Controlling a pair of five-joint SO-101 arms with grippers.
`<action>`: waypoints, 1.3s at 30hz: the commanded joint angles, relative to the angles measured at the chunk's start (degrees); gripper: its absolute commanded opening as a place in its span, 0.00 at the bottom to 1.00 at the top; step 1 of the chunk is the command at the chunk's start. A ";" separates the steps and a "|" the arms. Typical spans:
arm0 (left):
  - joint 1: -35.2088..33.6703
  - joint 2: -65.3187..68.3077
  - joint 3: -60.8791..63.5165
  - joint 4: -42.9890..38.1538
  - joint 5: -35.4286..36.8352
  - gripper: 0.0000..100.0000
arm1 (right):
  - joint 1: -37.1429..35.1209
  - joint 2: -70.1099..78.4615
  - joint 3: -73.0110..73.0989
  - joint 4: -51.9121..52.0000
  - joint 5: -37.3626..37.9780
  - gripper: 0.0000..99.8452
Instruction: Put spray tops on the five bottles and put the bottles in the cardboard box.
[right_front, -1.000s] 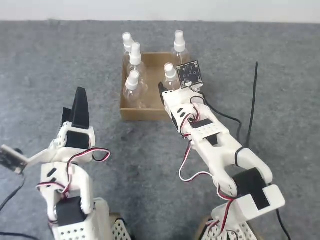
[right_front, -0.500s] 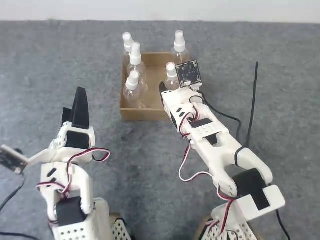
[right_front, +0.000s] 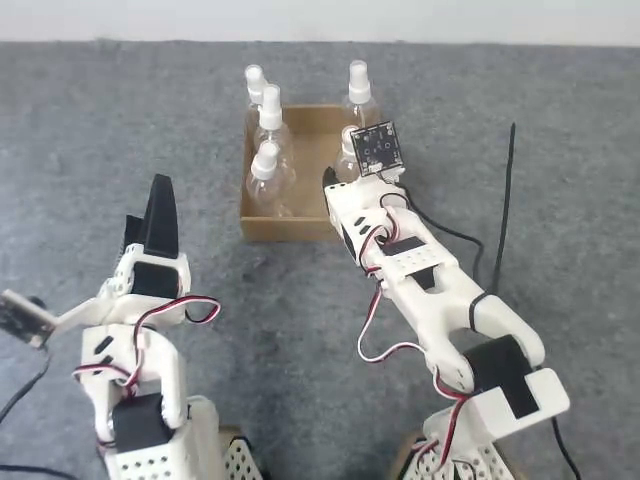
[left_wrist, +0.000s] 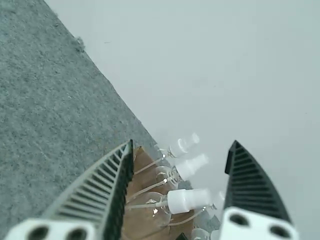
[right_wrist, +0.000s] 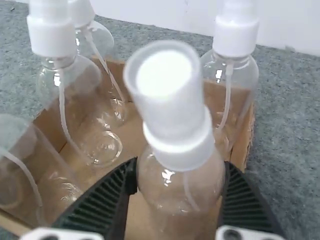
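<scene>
Bottle (right_wrist: 175, 140) stands loose in the opened right tool (right_wrist: 179, 169) in the cardboard box (right_wrist: 245, 137); left tool (left_wrist: 182, 143) gapes wide.

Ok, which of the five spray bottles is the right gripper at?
The spray bottle at the right side of the cardboard box, loose between the opened jaws of the right gripper. The other four stand free, with no jaws around them.

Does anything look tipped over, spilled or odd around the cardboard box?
Nothing stands out. All five clear plastic spray bottles stand upright with white tops on; the right gripper has its jaws around one, upright at the brown cardboard box.
</scene>
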 joint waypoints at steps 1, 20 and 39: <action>-0.09 -1.05 -2.59 -1.93 0.09 0.28 | 0.40 -1.89 -2.73 0.48 0.00 0.20; -0.09 -1.05 -2.59 -1.93 0.09 0.28 | 0.66 -7.60 -1.85 4.18 0.18 0.21; -0.09 -1.05 -2.59 -1.93 0.00 0.28 | 0.66 -10.86 -0.97 6.20 0.18 0.26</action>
